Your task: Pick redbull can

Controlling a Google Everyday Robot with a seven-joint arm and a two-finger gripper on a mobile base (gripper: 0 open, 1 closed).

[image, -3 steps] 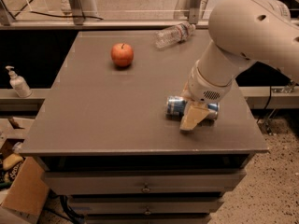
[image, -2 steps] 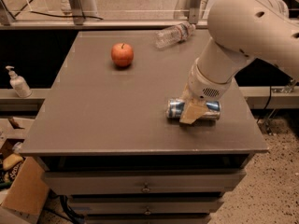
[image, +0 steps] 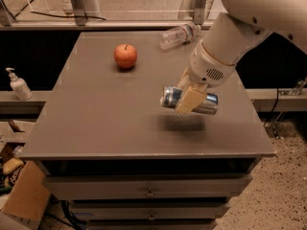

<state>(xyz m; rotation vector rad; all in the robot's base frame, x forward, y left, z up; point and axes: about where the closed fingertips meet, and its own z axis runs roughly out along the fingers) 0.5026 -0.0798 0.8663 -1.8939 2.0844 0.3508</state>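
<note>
The redbull can [image: 171, 97], blue and silver with a shiny end facing left, hangs on its side above the grey table [image: 105, 119], with its shadow on the surface below it. My gripper [image: 190, 98] comes down from the white arm at the upper right and is shut on the can around its middle. A tan finger [image: 188, 100] crosses the front of the can. The can's right part is partly hidden behind the finger.
A red apple [image: 125, 56] sits at the back left of the table. A clear plastic water bottle [image: 179, 35] lies at the back edge. A white pump bottle [image: 18, 85] stands on a ledge to the left. Drawers [image: 148, 188] are below the tabletop.
The can was lying on the table with the gripper around it; now the gripper has lifted it off the surface and a shadow shows under it.
</note>
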